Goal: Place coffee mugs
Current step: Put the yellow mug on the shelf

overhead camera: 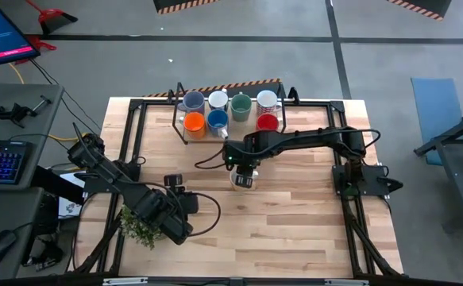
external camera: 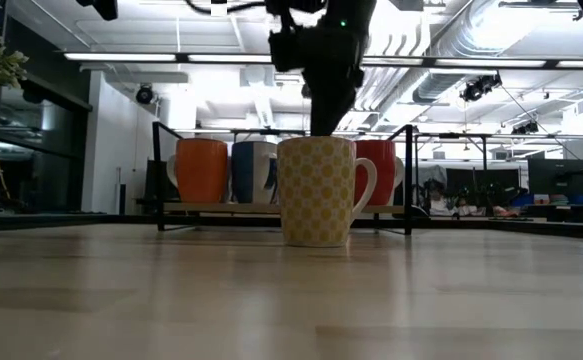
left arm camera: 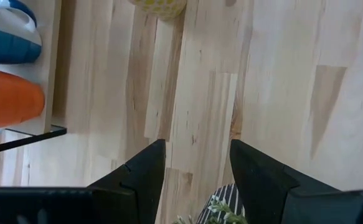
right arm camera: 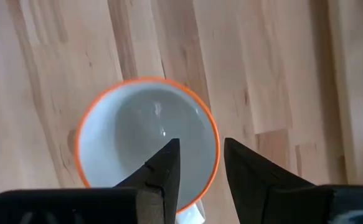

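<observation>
Coffee mugs: eight ceramic mugs, glossy, cylindrical, each with a loop handle; seven sit upright in the rack, one stands alone on the tabletop.
Tabletop (overhead camera: 295,230): pale wooden planks with visible grain, framed by dark metal rails.
Left arm: dark, jointed, resting over the near left part of the tabletop beside the potted plant (overhead camera: 140,228); the left gripper (left arm camera: 197,158) has its jaws spread with bare wood between them, holding nothing.
Right arm: dark, reaching from the right edge toward the middle; the right gripper (overhead camera: 244,172) hangs straight above the lone mug.
Right jaws: parted, one finger (right arm camera: 162,171) over the mug's opening and the other outside its rim; whether they press the wall cannot be told.
Rack (overhead camera: 178,119): thin black metal frame with a wooden base, at the far edge of the tabletop.
Far row, four mugs: grey-blue mug (overhead camera: 192,101), white mug (overhead camera: 217,100), green mug (overhead camera: 241,103), cream mug (overhead camera: 267,99).
Near row, three mugs: orange mug (overhead camera: 194,122), blue mug (overhead camera: 217,120), red mug (overhead camera: 268,122).
Patterned mug (external camera: 316,190): white with a yellow dotted pattern outside, plain white inside with an orange rim; upright, long axis vertical, mouth up, just in front of the rack; in the low view its handle points right.
</observation>
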Robot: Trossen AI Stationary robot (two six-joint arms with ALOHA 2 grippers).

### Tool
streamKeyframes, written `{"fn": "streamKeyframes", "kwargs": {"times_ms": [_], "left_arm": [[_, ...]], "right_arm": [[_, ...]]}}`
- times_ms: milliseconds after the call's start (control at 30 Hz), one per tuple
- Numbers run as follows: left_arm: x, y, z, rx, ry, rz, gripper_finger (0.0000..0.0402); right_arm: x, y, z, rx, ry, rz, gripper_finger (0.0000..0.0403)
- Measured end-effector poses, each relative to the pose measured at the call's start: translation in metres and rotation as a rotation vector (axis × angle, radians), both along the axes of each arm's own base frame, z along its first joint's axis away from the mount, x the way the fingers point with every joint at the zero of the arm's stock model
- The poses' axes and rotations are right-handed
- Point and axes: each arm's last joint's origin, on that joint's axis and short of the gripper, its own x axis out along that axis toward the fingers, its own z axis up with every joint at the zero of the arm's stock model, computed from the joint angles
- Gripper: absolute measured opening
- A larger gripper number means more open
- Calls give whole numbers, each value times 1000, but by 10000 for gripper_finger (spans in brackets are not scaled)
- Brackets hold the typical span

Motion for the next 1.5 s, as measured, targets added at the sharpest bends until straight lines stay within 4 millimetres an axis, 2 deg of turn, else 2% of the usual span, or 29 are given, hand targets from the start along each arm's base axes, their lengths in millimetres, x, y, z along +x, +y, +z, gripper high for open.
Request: {"fn": "streamKeyframes", "kwargs": {"times_ms": [300, 633, 833, 1033, 1300, 1500], "left_arm": [[1, -1, 0, -9, -12, 2, 168], [1, -1, 0, -8, -11, 1, 168], [1, -1, 0, -7, -10, 0, 168], [1, 0, 0, 4, -18, 0, 168], [1, 0, 0, 20, -15, -21, 168], [0, -1, 0, 63, 28, -132, 168]], "right_arm": [[10, -8, -26, 9, 61, 7, 103], [17, -9, -51, 57, 122, 22, 103], [17, -10, -52, 44, 122, -6, 91], [16, -12, -52, 39, 130, -32, 9], [13, -22, -49, 101, 138, -121, 3], [9, -34, -16, 114, 98, -190, 1]]}}
